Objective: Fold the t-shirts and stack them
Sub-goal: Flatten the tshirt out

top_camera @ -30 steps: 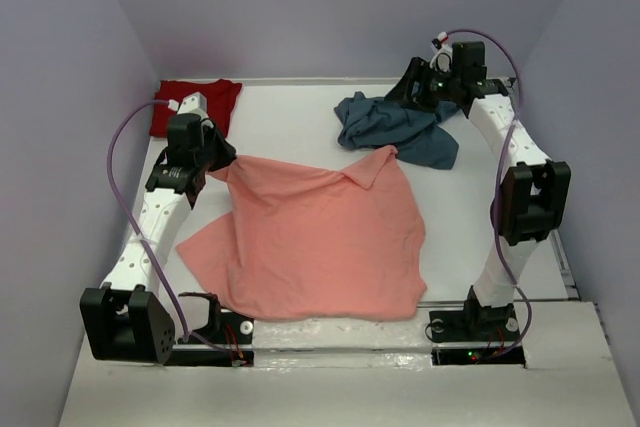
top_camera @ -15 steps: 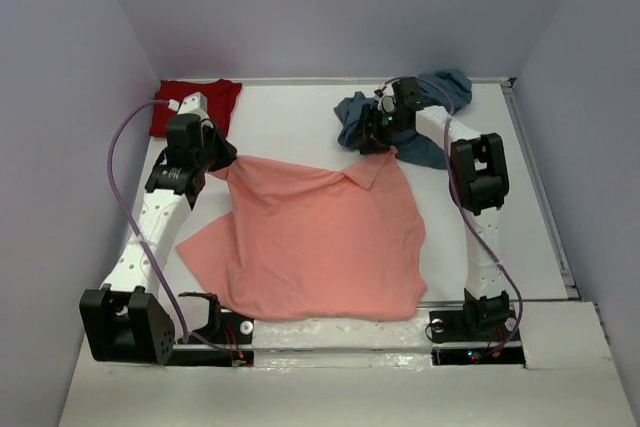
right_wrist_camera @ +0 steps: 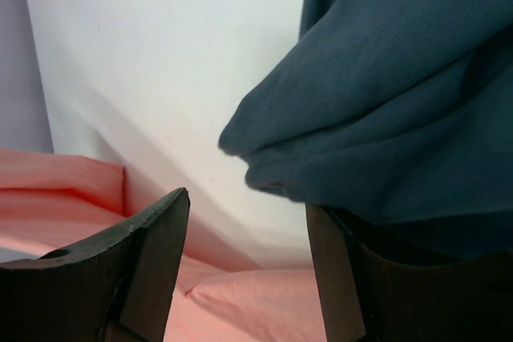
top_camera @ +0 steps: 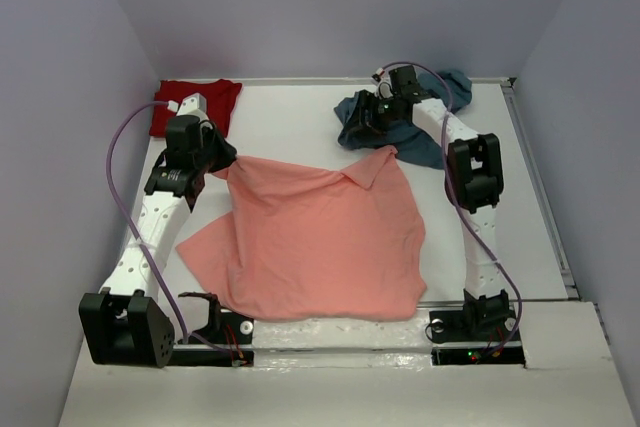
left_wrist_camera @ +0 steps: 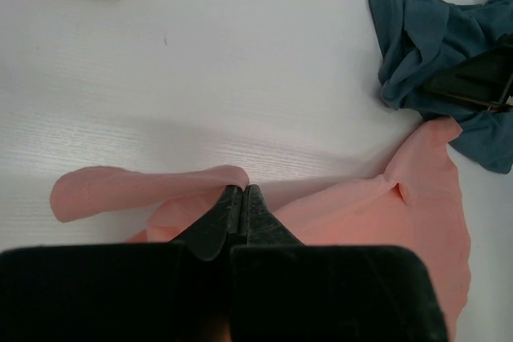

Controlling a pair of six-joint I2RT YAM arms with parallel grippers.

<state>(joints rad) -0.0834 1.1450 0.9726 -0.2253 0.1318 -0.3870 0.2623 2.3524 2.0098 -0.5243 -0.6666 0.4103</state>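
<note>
The salmon-pink t-shirt (top_camera: pixel 320 237) lies spread in the middle of the table. My left gripper (top_camera: pixel 222 169) is shut on its upper left edge, and the left wrist view shows the pinched fold at the fingertips (left_wrist_camera: pixel 242 191). The teal-blue t-shirt (top_camera: pixel 425 145) lies crumpled at the back right. My right gripper (top_camera: pixel 372 125) hovers open at its left edge, just above the pink shirt's raised corner (right_wrist_camera: pixel 264 302). Nothing sits between its fingers (right_wrist_camera: pixel 247 202), and teal cloth (right_wrist_camera: pixel 401 78) lies beyond the right finger. The dark red t-shirt (top_camera: pixel 200 102) lies folded at the back left.
The white table (top_camera: pixel 290 117) is boxed in by lilac walls on three sides. A raised rail (top_camera: pixel 540 177) runs along its right edge. Both arm bases stand at the near edge.
The right arm has swung in from the back right corner to the teal shirt's left edge. The left arm and the pink shirt have not moved.
</note>
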